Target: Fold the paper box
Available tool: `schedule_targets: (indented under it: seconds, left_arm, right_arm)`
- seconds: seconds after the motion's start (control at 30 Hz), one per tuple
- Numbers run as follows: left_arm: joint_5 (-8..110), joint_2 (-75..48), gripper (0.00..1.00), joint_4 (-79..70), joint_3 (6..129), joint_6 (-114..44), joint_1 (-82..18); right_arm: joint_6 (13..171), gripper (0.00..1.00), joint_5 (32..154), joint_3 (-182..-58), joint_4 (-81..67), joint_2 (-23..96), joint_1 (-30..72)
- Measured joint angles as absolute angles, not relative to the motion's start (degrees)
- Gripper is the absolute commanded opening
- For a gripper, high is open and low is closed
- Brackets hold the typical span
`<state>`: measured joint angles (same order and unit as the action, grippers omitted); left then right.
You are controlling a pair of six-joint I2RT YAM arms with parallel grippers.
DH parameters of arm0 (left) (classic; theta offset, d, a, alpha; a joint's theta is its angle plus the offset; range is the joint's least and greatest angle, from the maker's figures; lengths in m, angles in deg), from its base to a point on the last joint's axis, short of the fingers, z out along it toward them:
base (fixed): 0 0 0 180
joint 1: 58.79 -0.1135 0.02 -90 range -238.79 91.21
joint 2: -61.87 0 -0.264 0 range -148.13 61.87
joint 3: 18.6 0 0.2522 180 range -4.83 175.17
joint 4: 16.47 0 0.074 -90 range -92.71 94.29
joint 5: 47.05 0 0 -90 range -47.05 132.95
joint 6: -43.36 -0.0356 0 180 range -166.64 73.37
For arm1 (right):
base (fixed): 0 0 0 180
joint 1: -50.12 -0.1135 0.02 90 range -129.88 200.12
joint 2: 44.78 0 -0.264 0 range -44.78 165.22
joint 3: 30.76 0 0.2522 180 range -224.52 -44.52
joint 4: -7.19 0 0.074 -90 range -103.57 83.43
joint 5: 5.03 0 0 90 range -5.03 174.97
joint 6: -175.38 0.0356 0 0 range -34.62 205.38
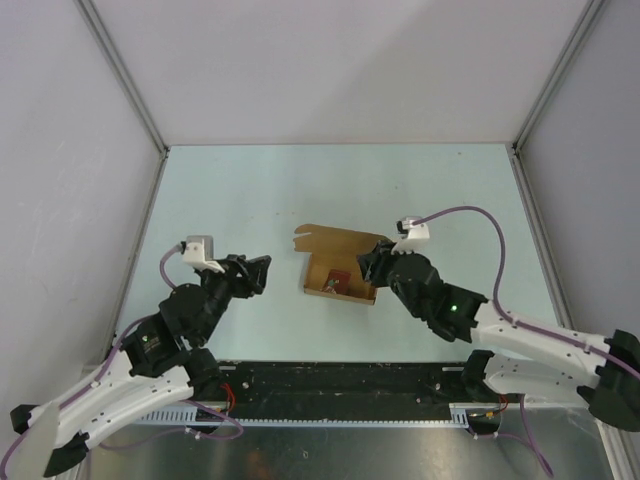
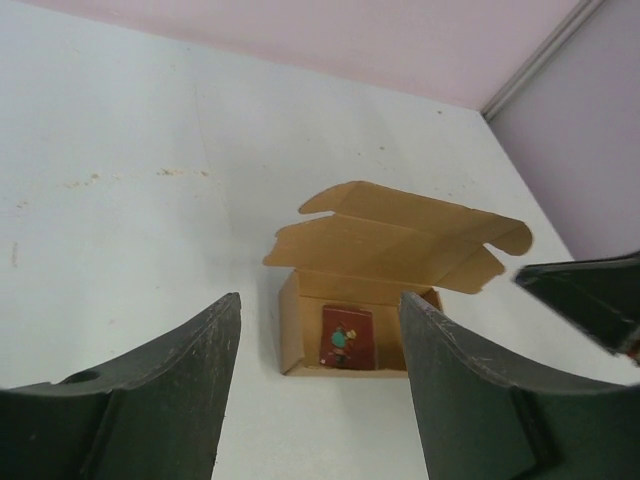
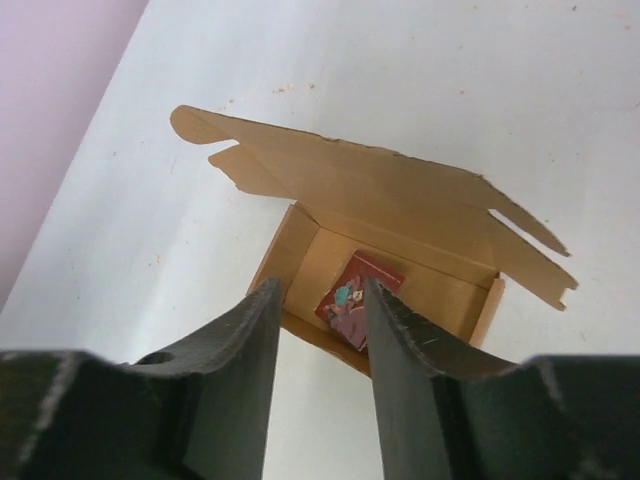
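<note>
The paper box [image 1: 345,297] is a shallow brown cardboard tray standing mid-table, its lid [image 1: 335,242] open and leaning back with side tabs out. A small dark red card [image 1: 336,283] lies inside. My left gripper [image 1: 262,272] is open and empty, a short way left of the box; in the left wrist view [image 2: 320,300] the box [image 2: 290,335] lies ahead between its fingers. My right gripper [image 1: 366,265] is open at the box's right end; in the right wrist view [image 3: 320,290] its fingers straddle the box's near wall [image 3: 290,245] above the card [image 3: 350,295].
White side and back walls enclose the pale table [image 1: 240,200]. A black rail [image 1: 340,385] runs along the near edge by the arm bases. My right gripper's fingertip [image 2: 590,290] shows at the right in the left wrist view.
</note>
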<state>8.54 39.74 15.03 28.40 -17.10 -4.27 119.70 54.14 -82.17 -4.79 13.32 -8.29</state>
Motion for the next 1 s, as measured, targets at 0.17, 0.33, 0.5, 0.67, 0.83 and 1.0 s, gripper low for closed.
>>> schedule_targets:
  seconds: [0.17,0.33,0.5,0.67,0.83,1.0]
  left_arm:
    - [6.1,35.5,0.74,14.5,29.6,-21.5,-4.3]
    - [6.8,29.1,0.74,10.4,33.2,-28.2,-5.3]
    - [15.3,24.3,0.74,5.9,36.9,-31.3,-14.4]
    - [24.7,21.1,0.75,3.9,38.5,-31.9,-23.6]
    - [31.4,19.7,0.75,3.6,39.3,-32.1,-26.1]
    - [34.7,20.7,0.75,3.3,39.2,-32.1,-26.2]
  right_arm:
    - [116.3,0.58,54.4,-82.6,-10.3,7.7,-8.1]
    - [112.5,0.59,57.2,-82.6,-15.8,1.2,-6.5]
    - [107.7,0.7,61.2,-87.0,-22.0,-2.8,-2.1]
    - [102.3,0.75,70.4,-96.1,-28.6,2.9,8.6]
    - [95.0,0.76,87.2,-99.5,-31.7,10.6,19.4]
    - [87.3,0.76,99.8,-101.1,-32.2,16.7,21.5]
